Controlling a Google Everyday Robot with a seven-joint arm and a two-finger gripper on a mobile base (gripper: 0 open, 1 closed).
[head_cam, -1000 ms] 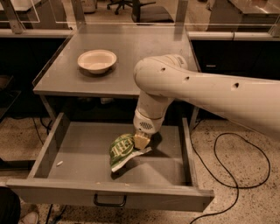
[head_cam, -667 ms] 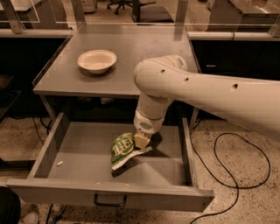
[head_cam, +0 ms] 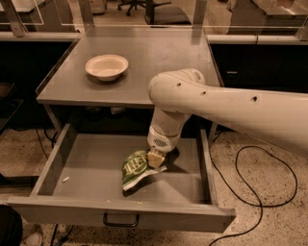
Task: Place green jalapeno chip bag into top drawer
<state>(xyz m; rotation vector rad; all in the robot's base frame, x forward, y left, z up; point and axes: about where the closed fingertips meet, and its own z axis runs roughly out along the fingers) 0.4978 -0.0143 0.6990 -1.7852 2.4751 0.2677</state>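
Fingers: seen as a pale block [head_cam: 155, 158] set on the upper right edge of the chip bag [head_cam: 135, 167]; they are judged to be closed on that edge, since the bag's end is held up off the floor of the drawer.
Gripper: the gripper [head_cam: 154, 159] is held low inside the drawer [head_cam: 62, 211], a little right of its middle, and is pointed straight down from the white arm [head_cam: 231, 108] that is reached in from the right.
Change: a slight one can be noted against the picture from a second ago; gripper and bag are found a little lower, and the bag is kept at the same tilt.
Meaning for the task: the bag has already been brought inside the drawer, so only the release and the withdrawal of the arm are judged to be left; the slight sinking is read as a lowering before letting go.
Chip bag: its lower end is laid on the drawer floor and its upper end is propped at the fingers; it is kept well within the walls.
Drawer: it is pulled far out below the table [head_cam: 159, 62], with a dark handle [head_cam: 121, 222] at the centre of its front; a small pale scrap [head_cam: 65, 179] is seen near its left wall.
Table: a cream bowl [head_cam: 107, 66] is stood on its left part, well apart from the bag.
Room: a speckled floor [head_cam: 19, 149] is seen, a black cable [head_cam: 260, 192] is looped on it at the right, and an office chair [head_cam: 163, 12] is stood behind the table.
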